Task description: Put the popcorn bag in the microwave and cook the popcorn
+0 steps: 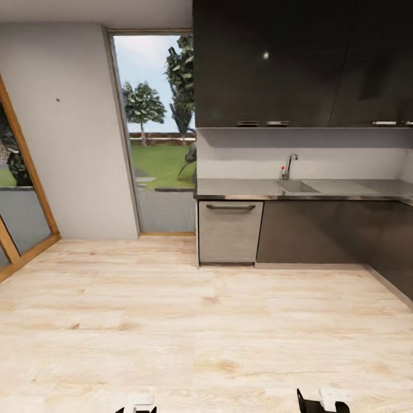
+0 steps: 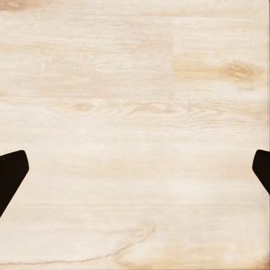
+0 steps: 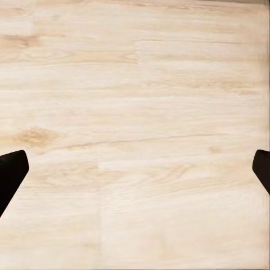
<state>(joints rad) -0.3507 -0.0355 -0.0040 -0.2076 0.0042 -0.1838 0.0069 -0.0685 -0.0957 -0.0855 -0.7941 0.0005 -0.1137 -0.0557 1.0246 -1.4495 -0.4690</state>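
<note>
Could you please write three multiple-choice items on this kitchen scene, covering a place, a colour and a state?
1. Where is the sink?
A. set in the countertop
B. on the floor
C. beside the window

2. What colour are the upper cabinets?
A. white
B. dark
C. pale wood

3. How does the left gripper stand?
A. shut on a bag
B. shut, empty
C. open, empty

Answers: A, the basin is sunk into the grey top under the tap; B, they look near-black; C, its fingers sit far apart over bare floor.
</note>
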